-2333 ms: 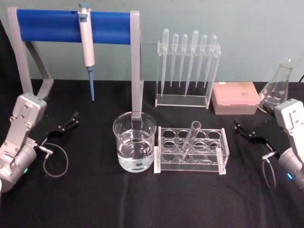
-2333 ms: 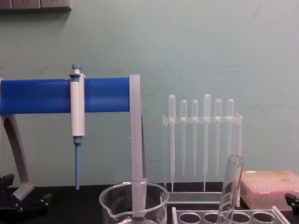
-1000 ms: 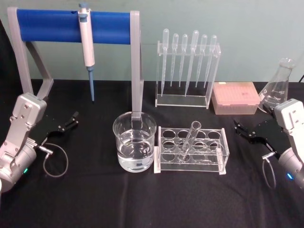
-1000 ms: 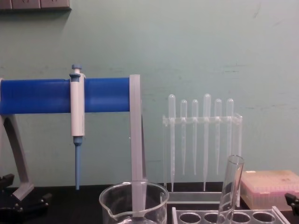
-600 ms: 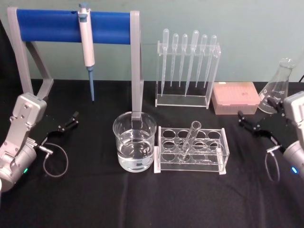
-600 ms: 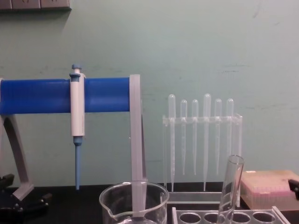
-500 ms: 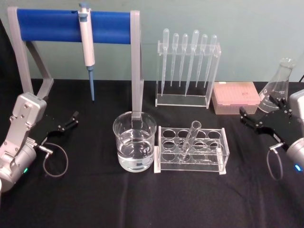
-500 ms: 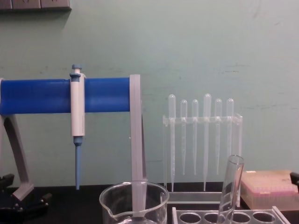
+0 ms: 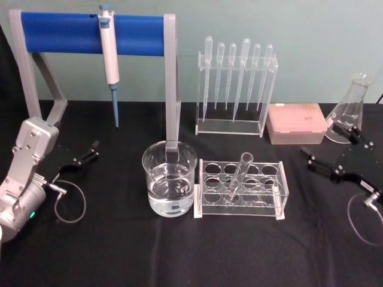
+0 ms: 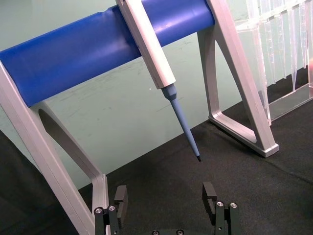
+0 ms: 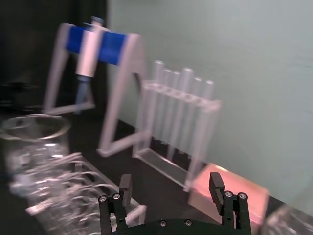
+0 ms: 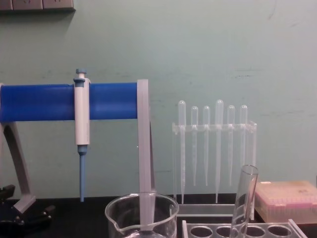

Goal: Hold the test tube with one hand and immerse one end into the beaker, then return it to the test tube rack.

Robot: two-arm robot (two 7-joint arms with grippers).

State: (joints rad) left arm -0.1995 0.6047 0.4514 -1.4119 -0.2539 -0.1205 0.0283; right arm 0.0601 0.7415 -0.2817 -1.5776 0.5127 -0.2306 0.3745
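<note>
A pale green wall (image 12: 223, 49) is closing off the scene behind the bench. Its surface is matte and is carrying faint scuffs, plus a thin dark mark near the upper right in the chest view. Grey plates (image 12: 42, 4) are sitting in a row on the wall at the top left of that view. The black-clothed table (image 9: 119, 251) is running back to the wall's foot. A dark strip (image 9: 3, 66) is bordering the wall at far left in the head view. Light is falling evenly across wall and cloth.
</note>
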